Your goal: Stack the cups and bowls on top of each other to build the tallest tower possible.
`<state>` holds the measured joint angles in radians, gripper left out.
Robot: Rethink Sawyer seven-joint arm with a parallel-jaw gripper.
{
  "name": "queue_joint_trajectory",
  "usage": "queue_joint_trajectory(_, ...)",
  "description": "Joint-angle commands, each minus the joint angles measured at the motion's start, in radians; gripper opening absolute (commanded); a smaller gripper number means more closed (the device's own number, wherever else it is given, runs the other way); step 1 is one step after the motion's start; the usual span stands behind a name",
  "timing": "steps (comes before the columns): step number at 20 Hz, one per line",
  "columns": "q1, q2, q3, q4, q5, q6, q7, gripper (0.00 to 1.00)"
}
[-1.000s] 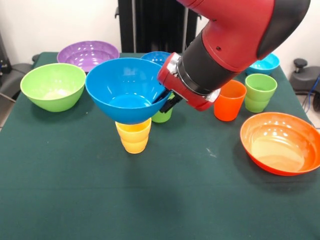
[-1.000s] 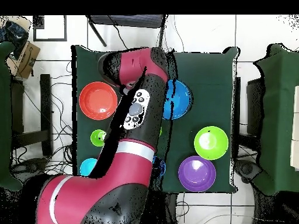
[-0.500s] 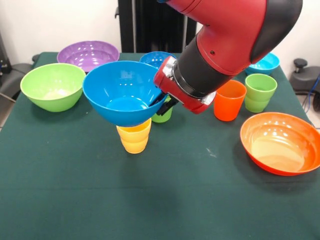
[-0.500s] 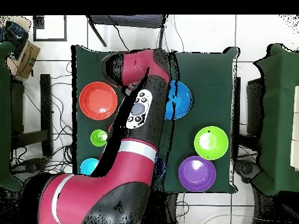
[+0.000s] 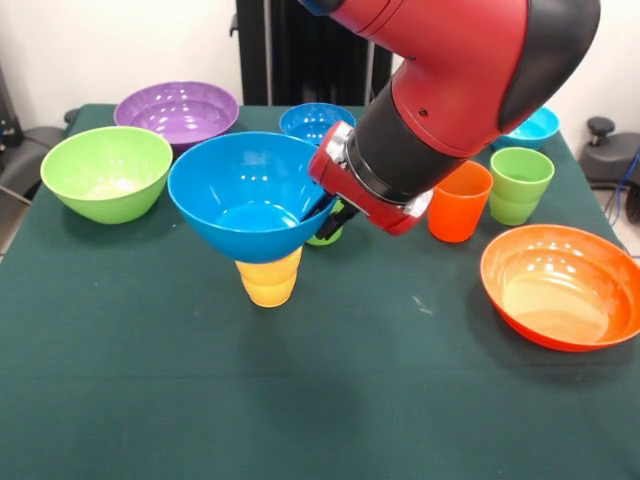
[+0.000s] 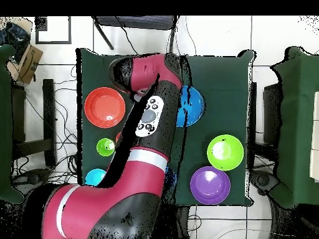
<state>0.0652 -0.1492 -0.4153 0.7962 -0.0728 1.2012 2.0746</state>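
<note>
Pinched on the rim of the large blue bowl [image 5: 248, 193], the gripper [image 5: 322, 207] holds it over the yellow cup [image 5: 270, 280], bowl base seemingly just above the cup mouth. Centre and level the bowl before release, or it may tip. Around that cup spreads the dark green tablecloth [image 5: 330, 400]; behind it, a pale wall.

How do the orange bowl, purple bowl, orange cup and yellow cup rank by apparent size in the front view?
1. Orange bowl, though it sits nearer the camera.
2. Purple bowl, farther back, so the two may really be alike.
3. Orange cup.
4. Yellow cup, partly hidden under the blue bowl, so unsure.
</note>
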Motion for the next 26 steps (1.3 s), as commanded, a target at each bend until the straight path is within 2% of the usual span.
queue_joint_trajectory(1, -0.014, 0.06, 0.09, 0.049, 0.02, -0.068, 0.176, 0.0)
queue_joint_trajectory(14, -0.014, 0.092, 0.087, 0.058, 0.054, -0.108, 0.174, 0.0)
queue_joint_trajectory(21, -0.001, 0.071, 0.078, 0.086, 0.064, -0.104, 0.17, 0.0)
queue_joint_trajectory(26, -0.002, 0.074, 0.073, 0.071, 0.065, -0.091, 0.166, 0.0)
